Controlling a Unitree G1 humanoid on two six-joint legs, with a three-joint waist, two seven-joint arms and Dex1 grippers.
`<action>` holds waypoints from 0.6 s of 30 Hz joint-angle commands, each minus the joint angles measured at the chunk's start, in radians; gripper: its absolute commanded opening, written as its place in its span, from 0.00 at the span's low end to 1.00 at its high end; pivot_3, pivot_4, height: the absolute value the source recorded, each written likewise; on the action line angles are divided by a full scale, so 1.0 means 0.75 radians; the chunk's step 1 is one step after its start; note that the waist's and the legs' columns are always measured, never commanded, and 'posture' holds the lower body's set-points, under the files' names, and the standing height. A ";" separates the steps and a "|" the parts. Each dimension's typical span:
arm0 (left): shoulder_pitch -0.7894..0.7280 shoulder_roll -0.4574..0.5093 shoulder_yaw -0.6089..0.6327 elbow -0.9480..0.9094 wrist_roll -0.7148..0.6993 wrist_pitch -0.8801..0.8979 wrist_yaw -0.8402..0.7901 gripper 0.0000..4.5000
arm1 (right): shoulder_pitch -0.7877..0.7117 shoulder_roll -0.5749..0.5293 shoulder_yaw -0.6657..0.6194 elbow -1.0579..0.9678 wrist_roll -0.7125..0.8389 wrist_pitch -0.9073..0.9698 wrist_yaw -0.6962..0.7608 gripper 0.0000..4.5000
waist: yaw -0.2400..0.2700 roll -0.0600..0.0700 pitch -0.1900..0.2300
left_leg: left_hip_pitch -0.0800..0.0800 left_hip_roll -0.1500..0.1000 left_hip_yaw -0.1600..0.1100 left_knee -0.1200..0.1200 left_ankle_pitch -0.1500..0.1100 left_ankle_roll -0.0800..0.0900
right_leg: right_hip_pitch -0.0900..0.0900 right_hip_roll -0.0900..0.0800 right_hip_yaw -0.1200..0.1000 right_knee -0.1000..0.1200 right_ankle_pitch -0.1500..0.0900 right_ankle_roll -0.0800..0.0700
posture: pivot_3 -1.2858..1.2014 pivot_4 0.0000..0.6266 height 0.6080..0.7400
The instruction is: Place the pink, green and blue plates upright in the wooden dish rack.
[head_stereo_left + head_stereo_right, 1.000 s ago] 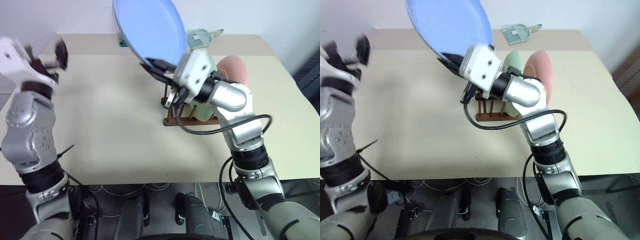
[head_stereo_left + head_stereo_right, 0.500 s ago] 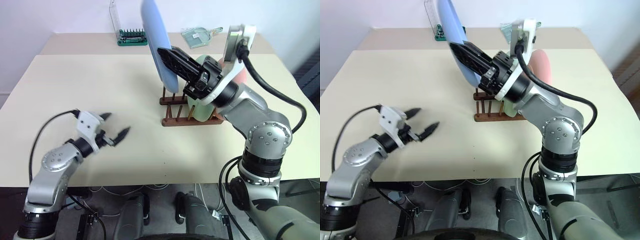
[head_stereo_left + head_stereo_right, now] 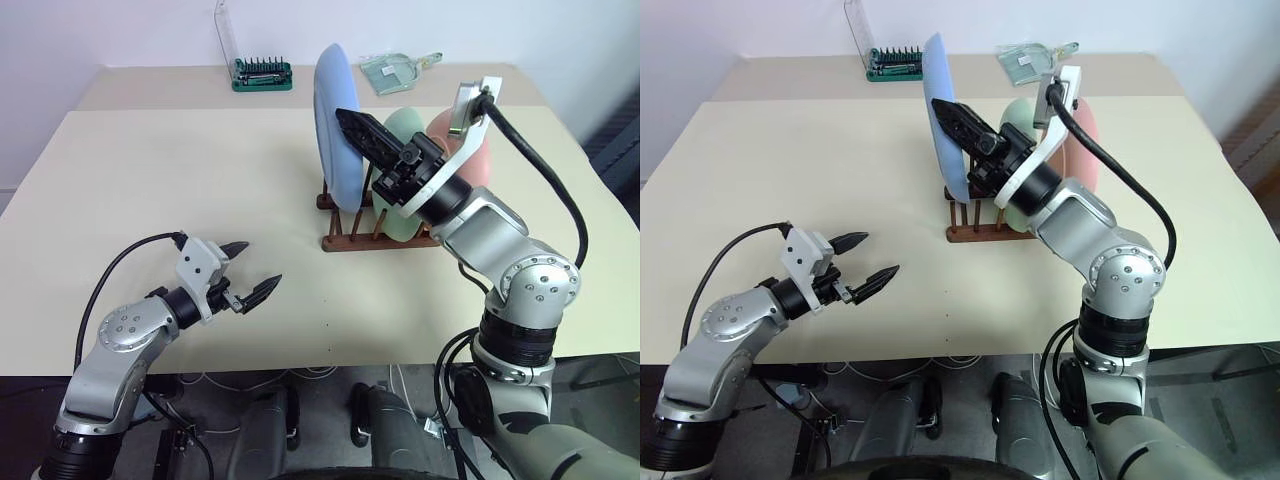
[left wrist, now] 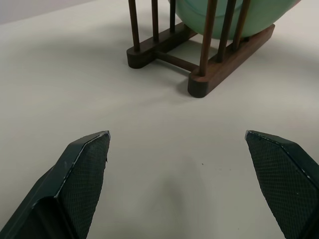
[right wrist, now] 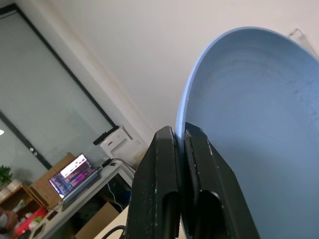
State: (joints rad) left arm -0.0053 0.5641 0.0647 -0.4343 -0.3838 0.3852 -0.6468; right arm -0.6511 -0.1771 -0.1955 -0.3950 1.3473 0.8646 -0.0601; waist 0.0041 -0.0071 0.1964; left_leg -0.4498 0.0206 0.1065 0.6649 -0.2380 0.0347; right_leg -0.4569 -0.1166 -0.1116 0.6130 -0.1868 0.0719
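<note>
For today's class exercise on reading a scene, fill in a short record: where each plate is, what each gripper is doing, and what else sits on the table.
blue plate: on edge over the rack's left end, rim pinched by the right gripper
green plate: upright in the wooden dish rack
pink plate: upright to the right of the green one
left gripper: open, empty, low over the table
far edge: bit holder

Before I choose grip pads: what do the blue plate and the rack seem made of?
Blue plate: matte, no glare, even colour; looks like plastic or unglazed ceramic, can't tell which. Rack: dark brown wood by its look, smooth round pegs, slight sheen, probably varnished.
</note>
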 commanded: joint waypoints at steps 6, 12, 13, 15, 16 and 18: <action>-0.013 -0.020 0.014 -0.065 -0.026 -0.015 0.004 0.99 | 0.013 0.011 -0.005 -0.007 0.084 -0.069 -0.100 0.00 | 0.000 0.000 0.000 | 0.000 0.000 0.000 0.000 0.000 0.000 | 0.000 0.000 0.000 0.000 0.000 0.000 | 0.52 0.24 1.00; -0.012 -0.021 0.012 -0.071 -0.026 -0.014 0.005 0.99 | 0.025 0.005 0.006 0.006 0.100 -0.085 -0.140 0.00 | 0.000 0.000 0.000 | 0.000 0.001 0.000 0.000 0.000 0.000 | 0.000 0.001 0.000 0.000 0.000 0.000 | 0.52 0.24 1.00; -0.012 -0.021 0.012 -0.071 -0.026 -0.015 0.005 0.99 | 0.025 0.003 0.007 0.008 0.101 -0.086 -0.144 0.00 | 0.000 0.000 0.000 | 0.000 0.001 0.000 0.000 0.000 0.000 | 0.000 0.001 0.000 0.000 0.000 0.000 | 0.52 0.24 1.00; -0.012 -0.022 0.013 -0.072 -0.025 -0.015 0.006 1.00 | 0.026 0.001 0.009 0.013 0.101 -0.089 -0.151 0.22 | 0.000 0.000 0.000 | 0.000 0.001 0.000 0.000 0.000 0.000 | 0.000 0.001 0.000 0.000 0.000 0.000 | 0.52 0.24 1.00; -0.013 -0.022 0.013 -0.072 -0.026 -0.015 0.006 1.00 | 0.025 -0.001 0.010 0.014 0.101 -0.090 -0.153 0.33 | 0.000 0.000 0.000 | 0.000 0.001 0.000 0.000 0.000 0.000 | 0.000 0.001 0.000 0.000 0.000 0.000 | 0.52 0.24 1.00; -0.014 -0.023 0.012 -0.073 -0.026 -0.015 0.007 1.00 | 0.025 -0.004 0.012 0.014 0.097 -0.091 -0.154 0.53 | 0.000 0.000 0.000 | 0.000 0.001 0.000 0.000 0.000 0.000 | 0.000 0.001 0.000 0.000 0.000 0.000 | 0.52 0.24 1.00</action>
State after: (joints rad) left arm -0.0076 0.5485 0.0644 -0.4499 -0.3970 0.3853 -0.6455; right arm -0.6285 -0.1776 -0.1841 -0.3666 1.3990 0.8155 -0.1758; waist 0.0040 -0.0071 0.1964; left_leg -0.4497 0.0214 0.1066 0.6650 -0.2379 0.0348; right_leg -0.4567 -0.1154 -0.1116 0.6131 -0.1867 0.0720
